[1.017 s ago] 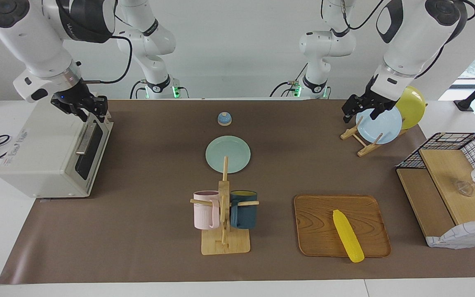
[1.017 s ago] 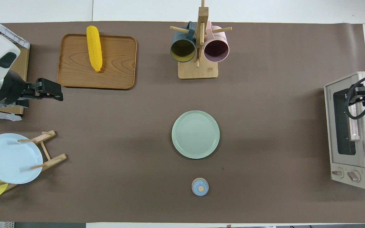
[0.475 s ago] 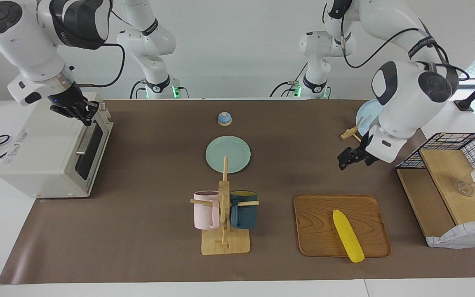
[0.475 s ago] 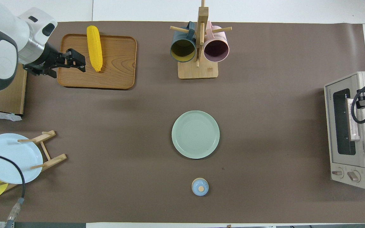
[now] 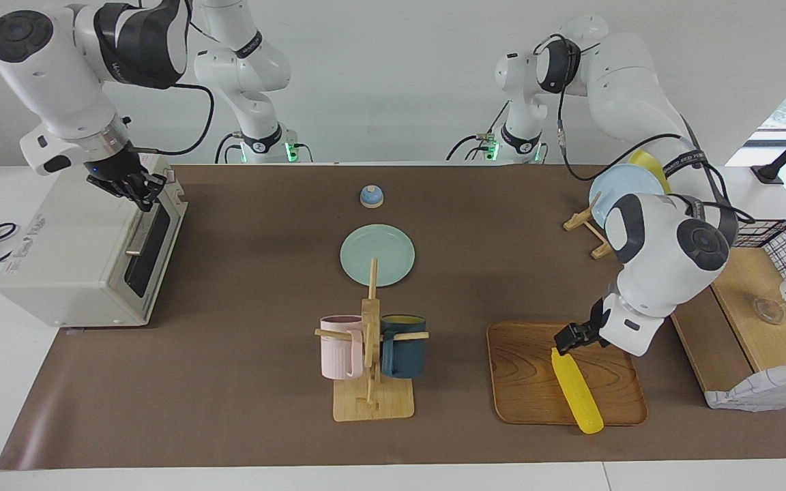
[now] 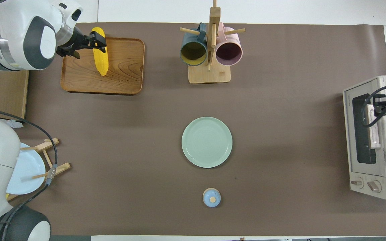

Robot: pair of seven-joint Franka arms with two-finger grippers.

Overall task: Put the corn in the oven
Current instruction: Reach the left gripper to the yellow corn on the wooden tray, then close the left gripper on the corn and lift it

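corn [image 5: 576,389]: lying flat on the wooden tray [image 5: 522,382], at the left arm's end of the table, farther from the robots than the plate rack. One tip pokes over the tray's far rim.
left gripper [image 5: 568,339]: up above the corn, fingers spread wide. In the overhead view one sits over the cob and the other left of it, so apart and not clamped on anything.
right gripper [image 5: 139,189]: fingers pinched together, up at the top front edge of the oven. Can't tell if it's actually pinching the door edge.
oven [image 5: 86,252]: at the right arm's end of the table, door looks closed, bar handle across the dark glass.
tray: beside the mug stand [image 5: 371,361] with a pink mug and a dark blue one.
middle of the table: green plate [image 5: 377,254], small blue knob-like thing [image 5: 371,196] nearer the robots.
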